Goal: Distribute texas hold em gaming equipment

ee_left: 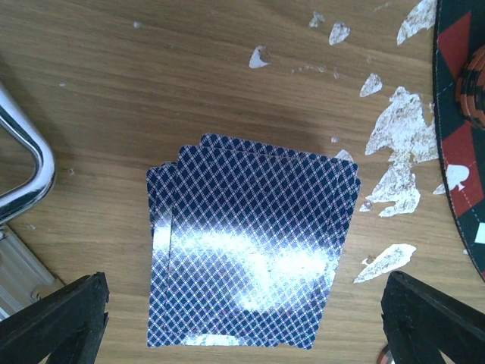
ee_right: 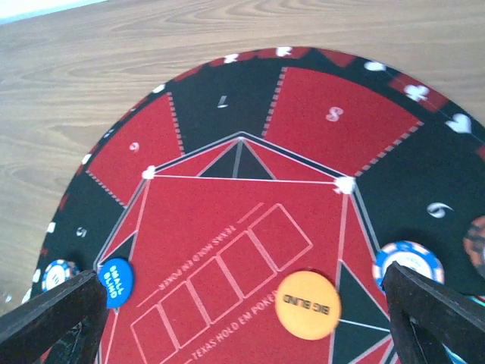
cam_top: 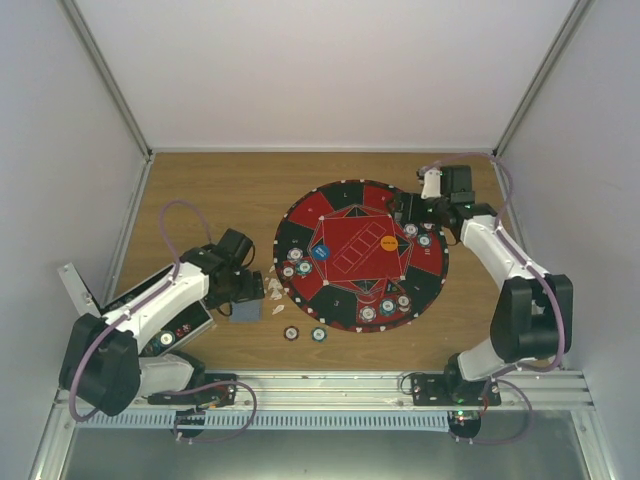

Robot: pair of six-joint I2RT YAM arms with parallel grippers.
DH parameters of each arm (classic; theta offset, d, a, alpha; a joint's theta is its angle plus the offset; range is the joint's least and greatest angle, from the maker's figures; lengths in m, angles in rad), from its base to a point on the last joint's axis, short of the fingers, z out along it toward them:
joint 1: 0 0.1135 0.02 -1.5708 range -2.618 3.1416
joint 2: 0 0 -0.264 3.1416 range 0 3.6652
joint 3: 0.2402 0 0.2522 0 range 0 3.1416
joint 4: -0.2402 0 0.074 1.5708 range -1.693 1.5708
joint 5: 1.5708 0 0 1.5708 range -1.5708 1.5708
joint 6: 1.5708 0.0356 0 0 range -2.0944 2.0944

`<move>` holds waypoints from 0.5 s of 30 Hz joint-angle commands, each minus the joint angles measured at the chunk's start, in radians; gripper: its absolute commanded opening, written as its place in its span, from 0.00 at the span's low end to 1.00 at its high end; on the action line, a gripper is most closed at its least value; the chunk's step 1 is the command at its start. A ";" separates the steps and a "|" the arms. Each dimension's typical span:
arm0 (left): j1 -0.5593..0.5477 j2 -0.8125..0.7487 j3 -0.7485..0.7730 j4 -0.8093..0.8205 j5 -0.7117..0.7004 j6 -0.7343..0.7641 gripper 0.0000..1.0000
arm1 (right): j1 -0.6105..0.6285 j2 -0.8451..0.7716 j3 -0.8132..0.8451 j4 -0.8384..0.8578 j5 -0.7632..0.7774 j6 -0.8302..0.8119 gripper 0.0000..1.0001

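Straddling fanned blue-checked playing cards (ee_left: 250,250) on the wooden bench (ee_left: 114,91), left end effector (ee_left: 246,315) gapes open; right end effector (ee_right: 246,303), open too, overhangs round orange disc (ee_right: 307,304).

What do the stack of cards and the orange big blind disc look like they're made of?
Cards: likely plastic-coated card, glossy; a bright glare streak crosses their patterned backs. Orange disc: probably matte plastic; flat even colour, printed lettering, no shine.

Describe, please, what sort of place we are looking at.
Likely a robotics lab test cell: white panels box in a wooden table, and the left arm and right arm are mounted on a metal rail.
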 commanded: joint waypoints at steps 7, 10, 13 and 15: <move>-0.013 0.078 -0.013 0.004 0.018 0.016 0.99 | 0.093 -0.002 0.052 0.021 -0.040 -0.089 1.00; -0.013 0.101 -0.010 0.011 0.021 0.022 0.99 | 0.100 -0.003 0.059 0.022 -0.050 -0.097 1.00; -0.014 0.114 -0.015 0.029 0.057 0.039 0.99 | 0.104 0.003 0.060 0.025 -0.054 -0.102 1.00; -0.014 0.124 -0.013 0.037 0.070 0.050 0.99 | 0.105 0.007 0.060 0.024 -0.056 -0.103 1.00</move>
